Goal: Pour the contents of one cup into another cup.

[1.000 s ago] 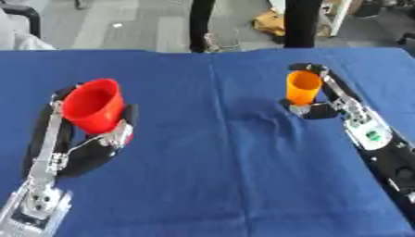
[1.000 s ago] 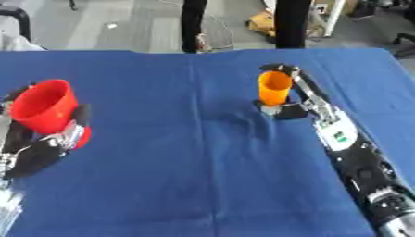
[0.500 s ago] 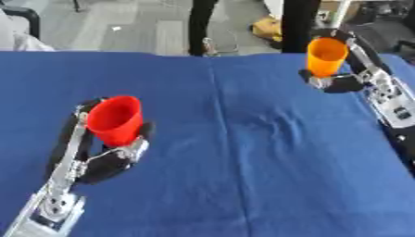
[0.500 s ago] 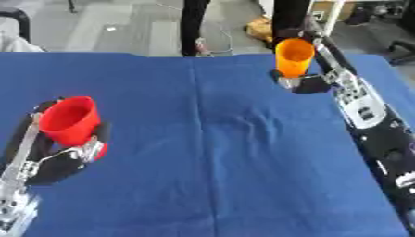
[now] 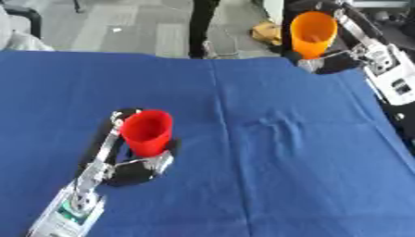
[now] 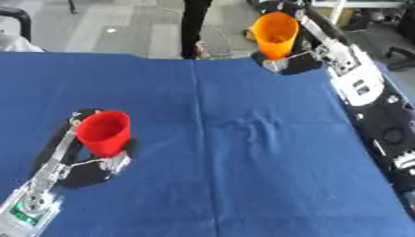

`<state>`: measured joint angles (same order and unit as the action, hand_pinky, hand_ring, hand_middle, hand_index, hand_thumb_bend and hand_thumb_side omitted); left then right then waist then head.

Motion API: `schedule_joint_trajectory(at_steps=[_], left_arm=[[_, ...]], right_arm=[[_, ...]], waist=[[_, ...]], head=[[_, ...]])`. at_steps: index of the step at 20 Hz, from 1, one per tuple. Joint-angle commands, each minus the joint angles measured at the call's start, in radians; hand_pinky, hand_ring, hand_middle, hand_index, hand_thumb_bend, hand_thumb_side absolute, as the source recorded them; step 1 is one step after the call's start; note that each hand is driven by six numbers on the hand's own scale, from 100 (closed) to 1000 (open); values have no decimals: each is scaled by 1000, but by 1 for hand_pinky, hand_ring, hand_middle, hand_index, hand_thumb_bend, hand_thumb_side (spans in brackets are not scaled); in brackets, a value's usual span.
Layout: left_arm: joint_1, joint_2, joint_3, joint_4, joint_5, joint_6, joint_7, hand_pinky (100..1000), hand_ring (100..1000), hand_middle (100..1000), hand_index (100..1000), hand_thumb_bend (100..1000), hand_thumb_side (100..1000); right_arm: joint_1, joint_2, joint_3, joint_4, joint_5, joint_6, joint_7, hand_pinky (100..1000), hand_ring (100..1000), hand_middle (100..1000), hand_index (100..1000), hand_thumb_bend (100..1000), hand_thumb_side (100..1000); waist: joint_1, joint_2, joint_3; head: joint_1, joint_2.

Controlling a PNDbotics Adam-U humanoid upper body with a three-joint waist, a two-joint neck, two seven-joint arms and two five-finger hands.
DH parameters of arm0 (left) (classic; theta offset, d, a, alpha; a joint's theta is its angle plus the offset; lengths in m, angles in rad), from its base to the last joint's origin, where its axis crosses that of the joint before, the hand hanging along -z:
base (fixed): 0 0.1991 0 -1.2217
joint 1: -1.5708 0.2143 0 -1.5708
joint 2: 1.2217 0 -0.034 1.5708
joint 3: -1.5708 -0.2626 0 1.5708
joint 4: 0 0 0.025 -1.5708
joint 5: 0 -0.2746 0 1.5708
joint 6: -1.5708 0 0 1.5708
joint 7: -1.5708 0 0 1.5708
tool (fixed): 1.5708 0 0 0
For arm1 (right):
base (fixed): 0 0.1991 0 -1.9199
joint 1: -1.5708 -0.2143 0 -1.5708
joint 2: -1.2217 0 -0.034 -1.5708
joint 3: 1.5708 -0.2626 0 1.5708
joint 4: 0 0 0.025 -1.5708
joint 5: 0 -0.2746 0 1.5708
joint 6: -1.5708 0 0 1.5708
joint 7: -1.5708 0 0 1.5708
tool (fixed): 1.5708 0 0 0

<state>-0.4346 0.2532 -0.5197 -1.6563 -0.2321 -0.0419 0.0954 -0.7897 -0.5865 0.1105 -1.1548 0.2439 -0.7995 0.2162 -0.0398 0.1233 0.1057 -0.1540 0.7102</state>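
Holding upright: L hand (image 5: 134, 169) w/ red cup (image 5: 147, 132), R hand (image 6: 285, 62) w/ orange cup (image 6: 274, 34).

This looks like a lab or office workspace. A counter (image 5: 243, 152) draped in blue cloth stands on a grey tiled floor (image 5: 138, 28); beyond the counter's far edge are a person's dark legs (image 5: 201, 23) and a black chair (image 6: 401, 55).
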Motion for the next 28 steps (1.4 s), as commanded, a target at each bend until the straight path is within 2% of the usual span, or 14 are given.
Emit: schedule_joint_trajectory(at_steps=[1, 12, 18, 19, 23, 24, 28], left_arm=[[-25, -11, -11, 8, -6, -17, -22, 100, 249, 327, 610, 100, 338], [-57, -46, -29, 56, -10, -52, -66, 100, 250, 327, 611, 100, 340], [-68, -52, -34, 72, -14, -62, -82, 100, 250, 327, 611, 100, 339], [-69, -53, -34, 73, -14, -64, -83, 100, 250, 327, 611, 100, 338], [-85, -65, -42, 82, -16, -70, -100, 100, 250, 327, 611, 100, 337], [-89, -68, -44, 84, -16, -71, -104, 100, 250, 326, 611, 100, 338], [-103, -78, -47, 92, -14, -74, -113, 100, 250, 326, 611, 100, 339]], right_arm=[[-41, 5, 10, -39, 60, -35, 2, 169, 421, 601, 886, 189, 100], [-91, 105, 43, -90, 223, -103, -39, 201, 406, 641, 900, 170, 100], [-98, 139, 56, -139, 320, -107, -73, 220, 392, 665, 907, 161, 100], [-98, 142, 58, -142, 332, -107, -80, 236, 347, 685, 912, 157, 100], [-102, 172, 82, -181, 416, -107, -99, 247, 305, 700, 915, 151, 100], [-102, 178, 87, -185, 435, -107, -107, 254, 269, 708, 917, 148, 100], [-103, 195, 102, -200, 502, -107, -140, 270, 267, 725, 921, 141, 100]], waist=[[-2, -17, 2], [1, -18, 11], [0, -18, 14], [-1, -18, 15], [-3, -19, 25], [-4, -19, 27], [-7, -20, 32]], head=[[1, -7], [-2, -3], [-3, -3], [-3, -3], [-6, -5], [-7, -6], [-7, -8]])
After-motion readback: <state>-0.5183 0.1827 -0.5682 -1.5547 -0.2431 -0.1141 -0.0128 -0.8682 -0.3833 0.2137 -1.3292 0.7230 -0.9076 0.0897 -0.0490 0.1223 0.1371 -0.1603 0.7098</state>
